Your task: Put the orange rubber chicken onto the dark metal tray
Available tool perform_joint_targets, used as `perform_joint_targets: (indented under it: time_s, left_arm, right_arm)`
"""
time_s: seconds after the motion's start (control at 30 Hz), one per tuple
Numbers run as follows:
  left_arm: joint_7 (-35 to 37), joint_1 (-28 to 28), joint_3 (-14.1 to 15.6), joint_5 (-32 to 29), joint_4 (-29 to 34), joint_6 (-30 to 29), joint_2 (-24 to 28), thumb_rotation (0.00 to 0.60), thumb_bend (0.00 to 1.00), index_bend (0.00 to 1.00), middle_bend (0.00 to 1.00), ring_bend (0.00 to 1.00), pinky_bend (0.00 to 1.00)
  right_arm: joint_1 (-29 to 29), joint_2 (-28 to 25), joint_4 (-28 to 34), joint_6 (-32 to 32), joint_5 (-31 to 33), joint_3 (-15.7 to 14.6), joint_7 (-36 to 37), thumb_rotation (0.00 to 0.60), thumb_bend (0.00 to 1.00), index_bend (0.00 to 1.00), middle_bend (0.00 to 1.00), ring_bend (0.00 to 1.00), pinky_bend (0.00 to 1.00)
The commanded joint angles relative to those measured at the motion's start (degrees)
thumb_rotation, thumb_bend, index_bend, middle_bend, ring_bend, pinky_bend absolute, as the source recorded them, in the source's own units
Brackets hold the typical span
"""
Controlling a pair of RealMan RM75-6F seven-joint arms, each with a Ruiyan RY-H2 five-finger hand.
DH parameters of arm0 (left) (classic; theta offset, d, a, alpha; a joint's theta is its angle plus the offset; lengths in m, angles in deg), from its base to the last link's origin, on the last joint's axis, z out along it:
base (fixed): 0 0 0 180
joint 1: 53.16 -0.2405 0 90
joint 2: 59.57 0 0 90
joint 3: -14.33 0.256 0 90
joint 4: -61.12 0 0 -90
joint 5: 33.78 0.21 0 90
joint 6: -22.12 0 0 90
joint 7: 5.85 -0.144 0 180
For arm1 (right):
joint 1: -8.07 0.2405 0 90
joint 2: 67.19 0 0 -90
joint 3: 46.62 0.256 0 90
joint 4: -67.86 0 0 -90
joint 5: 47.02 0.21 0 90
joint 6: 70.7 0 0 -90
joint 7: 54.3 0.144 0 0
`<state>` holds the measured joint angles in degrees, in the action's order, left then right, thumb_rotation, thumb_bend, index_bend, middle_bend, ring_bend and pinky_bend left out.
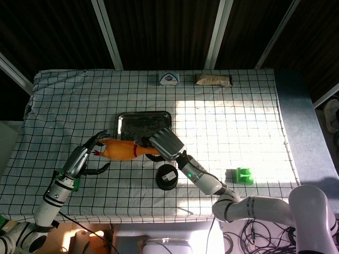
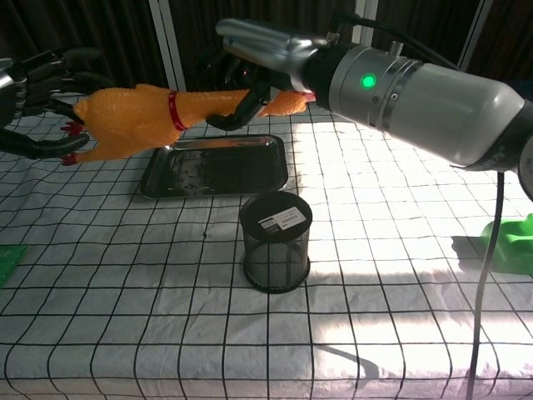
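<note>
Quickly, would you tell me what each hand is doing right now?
Left hand: open, fingers spread beside the rubber chicken.
Right hand: holding the chicken's neck.

No legible text found in either view. A white label with dark print sits on the upturned base of the black mesh cup (image 2: pixel 276 242) at the near middle of the desk; the characters are too small to read. The small white package (image 1: pixel 169 79) at the far edge carries blue markings, also unreadable.
</note>
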<state>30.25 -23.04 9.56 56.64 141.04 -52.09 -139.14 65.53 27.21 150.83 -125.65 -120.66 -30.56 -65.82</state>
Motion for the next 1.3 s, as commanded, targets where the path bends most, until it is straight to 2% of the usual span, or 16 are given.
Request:
perform_joint_targets:
  time_s: [0.03,0.27,0.43,0.63,0.83,0.93,1.0,1.03,1.1,1.23,1.27,1.3]
  left_arm:
    - [0.11,-0.04,0.01,0.02,0.03,-0.06,0.17,0.6,0.27,0.0,0.0,0.0,0.09]
    - [-3.55,-2.37,-1.11,-1.15,0.54,-3.95,2.96,0.6,0.25,0.0,0.0,0.0,0.0]
    - [-9.64,-6.66,-1.92,-3.08,-1.05,-9.73,5.69,0.6,0.25,0.0,0.0,0.0,0.0]
    - [-7.77,-11.36,-2.33,-5.95,-3.2,-13.4,7.97,0.6,0.26,0.0,0.0,0.0,0.0]
    - [-4.47,-12.72,-2.13,-6.55,-5.6,-12.65,8.12,0.6,0.26,0.0,0.0,0.0,0.0]
    - [-3.59,-12.84,-2.26,-7.18,-6.78,-11.47,7.87,0.6,0.26,0.0,0.0,0.0,0.0]
    - [-3.19,-12.81,-2.53,-7.54,-7.24,-10.84,7.79,0.6,0.26,0.0,0.0,0.0,0.0]
    - [-3.06,-12.78,-2.66,-7.62,-7.4,-10.66,7.75,0.6,0.26,0.0,0.0,0.0,0.0]
    - [-2.84,-12.67,-2.96,-7.71,-7.63,-10.33,7.57,0.6,0.26,0.0,0.0,0.0,0.0]
    - [-3.34,-12.45,-3.23,-7.61,-7.73,-9.8,7.21,0.6,0.26,0.0,0.0,0.0,0.0]
    - [-3.57,-12.44,-3.28,-7.58,-7.69,-9.74,7.13,0.6,0.26,0.0,0.0,0.0,0.0]
    - [-3.77,-12.42,-3.35,-7.56,-7.58,-9.65,7.07,0.6,0.26,0.0,0.0,0.0,0.0]
  right_arm:
    - [-0.05,-0.07,-0.03,-0.03,0.01,0.04,0.14,0.6,0.48,0.94,0.8,0.75,0.77]
    - [-0.8,-0.72,-1.79,-0.36,0.02,-0.29,0.74,0.6,0.48,0.94,0.8,0.75,0.77]
    - [-1.48,2.33,-9.12,-2.57,0.77,-0.03,0.51,0.6,0.48,0.94,0.81,0.75,0.77]
    - [-0.33,12.44,-26.22,-4.44,1.49,1.74,6.7,0.6,0.48,0.94,0.81,0.75,0.77]
    - [2.94,23.94,-46.3,-4.01,-0.11,1.65,13.85,0.6,0.48,0.94,0.81,0.75,0.75]
    - [4.78,29.14,-55.67,-2.28,-0.34,1.57,16.0,0.6,0.48,0.91,0.81,0.73,0.72]
    - [5.81,31.24,-59.82,-0.13,-0.45,1.5,18.63,0.6,0.48,0.82,0.78,0.66,0.65]
    - [6.14,31.72,-61.04,1.15,-0.66,1.22,19.87,0.6,0.47,0.75,0.73,0.6,0.61]
    - [6.86,32.19,-62.56,4.47,-0.99,0.77,23.12,0.6,0.43,0.55,0.57,0.42,0.46]
    - [7.66,32.59,-64.12,6.97,-1.59,0.41,27.64,0.6,0.35,0.26,0.33,0.18,0.23]
    - [7.75,32.58,-64.35,7.52,-1.64,0.36,28.08,0.6,0.32,0.14,0.23,0.09,0.15]
    - [7.86,32.58,-64.6,8.53,-1.39,0.52,28.15,0.6,0.31,0.08,0.17,0.06,0.11]
